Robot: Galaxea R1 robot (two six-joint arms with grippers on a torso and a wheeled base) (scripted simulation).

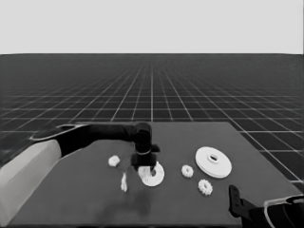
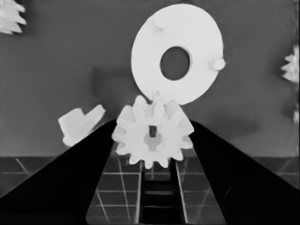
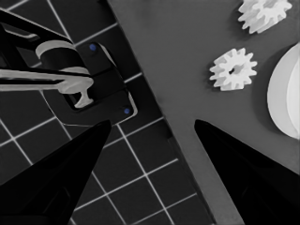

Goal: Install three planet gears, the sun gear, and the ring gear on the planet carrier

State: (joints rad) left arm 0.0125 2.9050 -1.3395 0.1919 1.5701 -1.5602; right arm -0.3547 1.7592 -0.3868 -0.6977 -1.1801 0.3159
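My left gripper (image 2: 152, 140) is clamped on a small gear (image 2: 153, 136), held flat just above the smaller round part (image 1: 153, 175), at its near rim. My right gripper (image 3: 152, 129) waits wide apart, holding nothing, at the table's corner.

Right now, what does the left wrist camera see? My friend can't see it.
The left gripper holds a gear between its two black fingers, just by the smaller round part on the dark table. A thin white piece lies beside them.
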